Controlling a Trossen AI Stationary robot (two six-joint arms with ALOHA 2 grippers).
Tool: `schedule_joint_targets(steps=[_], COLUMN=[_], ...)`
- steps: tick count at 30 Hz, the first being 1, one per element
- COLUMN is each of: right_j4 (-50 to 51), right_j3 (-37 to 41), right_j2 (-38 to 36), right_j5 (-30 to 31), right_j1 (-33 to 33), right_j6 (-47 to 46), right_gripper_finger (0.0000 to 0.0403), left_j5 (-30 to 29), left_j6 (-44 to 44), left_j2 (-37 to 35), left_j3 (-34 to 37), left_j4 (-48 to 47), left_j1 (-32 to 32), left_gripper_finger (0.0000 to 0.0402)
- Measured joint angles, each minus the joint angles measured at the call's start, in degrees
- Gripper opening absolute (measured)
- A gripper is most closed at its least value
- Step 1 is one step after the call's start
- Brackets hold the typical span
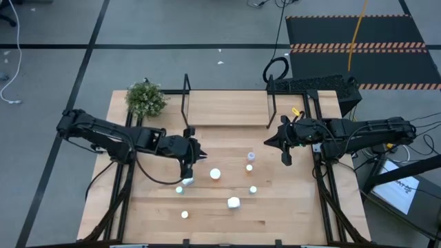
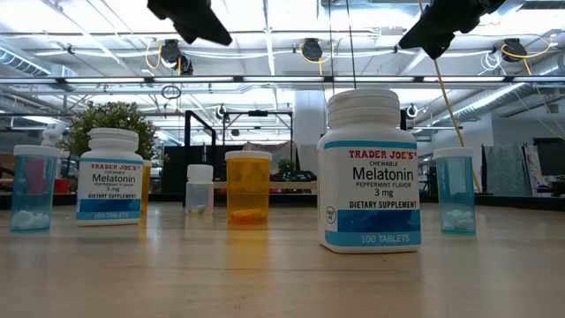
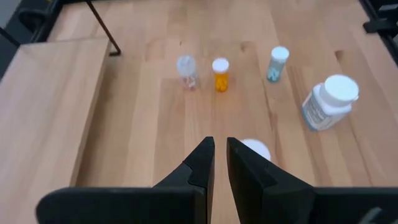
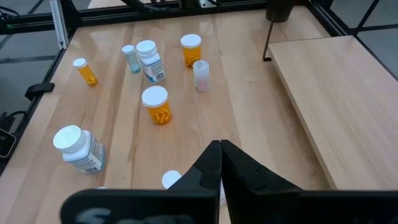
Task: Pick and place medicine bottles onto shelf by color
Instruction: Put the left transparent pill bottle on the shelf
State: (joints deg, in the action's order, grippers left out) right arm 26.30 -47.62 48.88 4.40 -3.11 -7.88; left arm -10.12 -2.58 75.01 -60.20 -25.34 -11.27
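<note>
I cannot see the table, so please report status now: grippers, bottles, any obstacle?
Left gripper slightly open, empty, above the bottles. Right gripper shut, empty, beside the shelf. Bottles all on table, shelf bare. Nothing in the way.

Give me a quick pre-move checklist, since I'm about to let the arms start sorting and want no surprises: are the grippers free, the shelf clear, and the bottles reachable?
1. Left gripper holds nothing: ok; its fingers are nearly closed with only a slit between them, above the table.
2. Right gripper holds nothing: ok; shut, raised off the wood.
3. Shelf board free of bottles: ok; the surface looks bare in the high view.
4. Bottles upright for gripping: ok for the orange bottle and the large white bottle; cannot tell for every bottle.
5. Bottles spaced for fingers: cannot tell; the clear bottle stands close to others.
6. Left gripper open enough to grasp: not ok.
</note>
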Motion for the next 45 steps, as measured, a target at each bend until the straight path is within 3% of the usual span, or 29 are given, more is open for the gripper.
schedule_joint_targets(steps=[7,13,26,34,39,45], right_j4=[-0.02,0.00,0.00,-4.20,-9.52,-9.79], right_j3=[0.00,0.00,0.00,2.24,5.08,5.53], right_j2=[0.00,0.00,0.00,0.04,0.07,0.07], right_j5=[0.02,0.02,0.04,0.04,-0.04,-0.09], right_j1=[0.00,0.00,0.00,0.00,0.00,0.00], right_j6=[0.00,0.02,-0.18,0.11,-0.31,-0.28], right_gripper_finger=[0.0000,0.0000,0.0000,0.0000,0.0000,0.0000], left_j5=[-0.39,-6.47,-4.47,-6.62,-7.97,-15.12], left_j6=[-2.62,-7.02,-9.72,-16.40,-20.08,-23.69], left_j2=[0.03,0.01,-0.01,-0.01,-0.01,0.01], left_j3=[3.75,2.72,1.86,1.85,1.85,1.85], left_j4=[2.73,2.55,1.73,-3.80,-4.65,-6.05], left_j1=[1.37,1.99,1.32,-4.55,-7.42,-7.98], left_gripper_finger=[0.0047,0.0047,0.0047,0.0048,0.0091,0.0173])
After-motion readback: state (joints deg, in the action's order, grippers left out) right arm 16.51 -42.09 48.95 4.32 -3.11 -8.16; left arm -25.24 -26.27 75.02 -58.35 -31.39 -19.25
